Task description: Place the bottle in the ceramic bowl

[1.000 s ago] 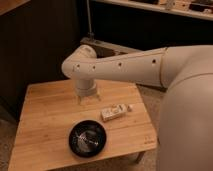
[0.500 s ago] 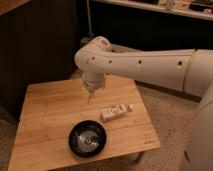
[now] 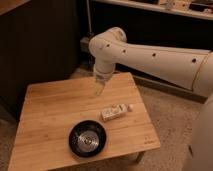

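The black ceramic bowl [image 3: 74, 141] sits near the wooden table's [image 3: 50, 107] front edge. Just beyond it to the right, apart from it, the bottle [image 3: 115, 112] lies on its side. Farther back the gripper [image 3: 98, 88] hangs over the tabletop; whether it is open or closed I cannot tell.

Claw [image 3: 98, 90] above table [image 3: 50, 105] rear; clear wood around bottle [image 3: 114, 112], bowl [image 3: 87, 138].

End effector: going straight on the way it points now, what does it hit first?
Most likely bare wood: the end effector hangs pointing down over the far half of the wooden table, farther back than the bottle and away from the ceramic bowl. Depth is hard to judge.
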Robot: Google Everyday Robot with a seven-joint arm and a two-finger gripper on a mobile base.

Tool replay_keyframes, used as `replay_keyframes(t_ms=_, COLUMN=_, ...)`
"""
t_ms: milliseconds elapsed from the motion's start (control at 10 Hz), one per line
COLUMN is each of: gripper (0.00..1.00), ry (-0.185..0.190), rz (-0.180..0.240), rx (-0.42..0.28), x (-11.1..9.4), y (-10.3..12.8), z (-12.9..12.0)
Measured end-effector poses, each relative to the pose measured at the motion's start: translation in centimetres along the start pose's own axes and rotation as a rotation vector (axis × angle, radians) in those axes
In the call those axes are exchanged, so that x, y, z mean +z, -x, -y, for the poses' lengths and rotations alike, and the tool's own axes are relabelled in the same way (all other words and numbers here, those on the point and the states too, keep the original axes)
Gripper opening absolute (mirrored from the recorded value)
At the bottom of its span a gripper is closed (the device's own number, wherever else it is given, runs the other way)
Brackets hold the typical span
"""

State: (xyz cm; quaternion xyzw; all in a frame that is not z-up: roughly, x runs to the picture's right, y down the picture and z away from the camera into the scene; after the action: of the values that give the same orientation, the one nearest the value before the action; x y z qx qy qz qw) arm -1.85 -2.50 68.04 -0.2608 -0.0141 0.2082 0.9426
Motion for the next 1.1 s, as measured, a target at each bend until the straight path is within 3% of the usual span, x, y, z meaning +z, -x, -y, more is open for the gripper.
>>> replay_keyframes(t_ms=300, gripper=0.65, ry=0.006, rz=0.005, rx=-0.024, x=0.2, y=-0.4, z=0.3)
replay_keyframes(t_ms=600, gripper=0.65, ry=0.019, rz=0.042, rx=-0.056, x=3.4, y=-3.5, z=1.1)
replay_keyframes(t_ms=700, gripper=0.65, ry=0.040, rz=0.089, rx=-0.092, x=5.4, y=-5.0, z=1.2)
replay_keyframes(t_ms=900, gripper=0.65, ry=0.092, rz=0.228, rx=-0.167, x=7.7, y=-7.8, z=1.7)
replay_keyframes(t_ms=1100, gripper=0.65, ry=0.097, rz=0.354, rx=-0.219, x=9.0, y=-9.3, z=2.2)
